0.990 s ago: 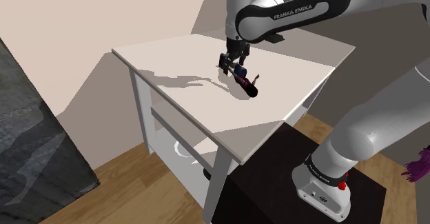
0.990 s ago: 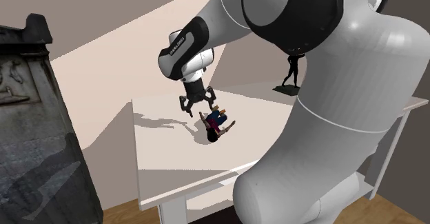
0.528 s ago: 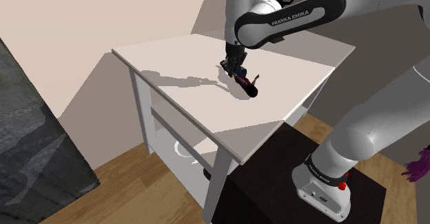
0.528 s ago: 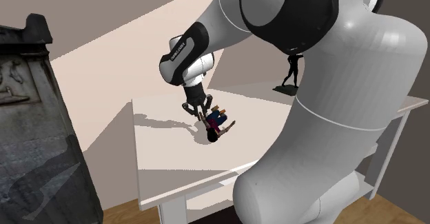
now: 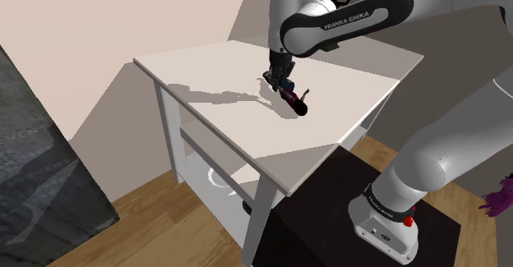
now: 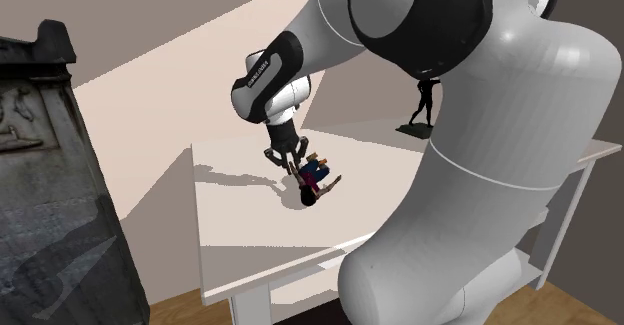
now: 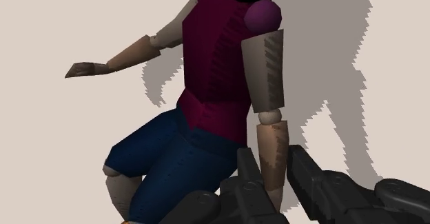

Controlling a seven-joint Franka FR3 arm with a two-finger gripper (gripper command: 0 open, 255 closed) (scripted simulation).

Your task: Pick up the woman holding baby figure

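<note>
A small woman figure (image 5: 295,100) with black hair, a magenta top and blue trousers lies on its back on the white table (image 5: 205,68). My gripper (image 5: 282,80) is down at the figure's leg end, touching it. The second exterior view has the figure (image 6: 316,182) just under the gripper (image 6: 295,164). Seen from the wrist, the figure (image 7: 213,71) stretches away from the gripper (image 7: 274,181), one arm flung outward. The two black fingers (image 7: 245,182) clasp its other forearm, shut on it. I see no baby on the figure.
A dark statuette (image 6: 423,103) stands on the same white table behind the arm. A tall dark carved cabinet (image 6: 50,173) stands at the second exterior view's left. The table has a lower shelf (image 5: 215,168). The stand (image 5: 329,216) sits close to the table's near corner.
Over the first half second the gripper came down onto the figure and its fingers went from apart to shut. Nothing has moved since.
</note>
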